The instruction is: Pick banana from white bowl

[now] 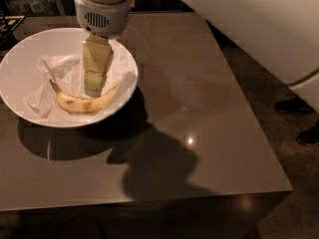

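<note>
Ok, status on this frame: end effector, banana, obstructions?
End effector above wide white ceramic bowl, tip still well above curved speckled yellow banana. Banana lying in bowl, not lifted. Crumpled white paper alongside, not covering it.

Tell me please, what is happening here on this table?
A robot arm is working on picking the banana out of the white bowl, which stands on a dark table. Its end effector hangs over the bowl, with the tip still well above the banana. The banana lies on the bowl's bottom, partly on crumpled white paper, and is not yet lifted. The end effector does not touch it.
</note>
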You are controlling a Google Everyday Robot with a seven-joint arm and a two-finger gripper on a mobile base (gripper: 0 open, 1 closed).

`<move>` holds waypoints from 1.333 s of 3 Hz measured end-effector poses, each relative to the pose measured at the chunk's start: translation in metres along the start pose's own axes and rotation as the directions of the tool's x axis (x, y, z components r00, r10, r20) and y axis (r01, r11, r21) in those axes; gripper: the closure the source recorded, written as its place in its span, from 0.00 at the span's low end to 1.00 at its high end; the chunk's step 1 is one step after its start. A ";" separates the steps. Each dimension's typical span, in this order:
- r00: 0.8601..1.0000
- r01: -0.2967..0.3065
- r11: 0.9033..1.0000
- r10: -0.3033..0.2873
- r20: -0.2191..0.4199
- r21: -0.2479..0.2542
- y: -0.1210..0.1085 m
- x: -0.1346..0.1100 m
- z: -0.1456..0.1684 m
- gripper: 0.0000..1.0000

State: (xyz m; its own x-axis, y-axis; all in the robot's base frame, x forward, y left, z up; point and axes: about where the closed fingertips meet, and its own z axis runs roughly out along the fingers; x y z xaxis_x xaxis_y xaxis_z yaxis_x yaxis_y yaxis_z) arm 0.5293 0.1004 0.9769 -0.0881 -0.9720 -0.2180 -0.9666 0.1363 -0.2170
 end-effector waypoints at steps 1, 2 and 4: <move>0.999 0.041 0.999 -0.041 -0.020 0.003 0.001 -0.009 0.013 0.04; 0.998 0.052 0.999 -0.052 -0.035 -0.015 0.001 -0.010 0.027 0.16; 0.994 0.099 0.994 -0.101 -0.040 -0.048 -0.004 -0.022 0.048 0.24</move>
State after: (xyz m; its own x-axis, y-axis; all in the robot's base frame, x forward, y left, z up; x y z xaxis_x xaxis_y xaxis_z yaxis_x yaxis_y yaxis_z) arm 0.5469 0.1304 0.9366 -0.0001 -0.9877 -0.1565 -0.9810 0.0305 -0.1917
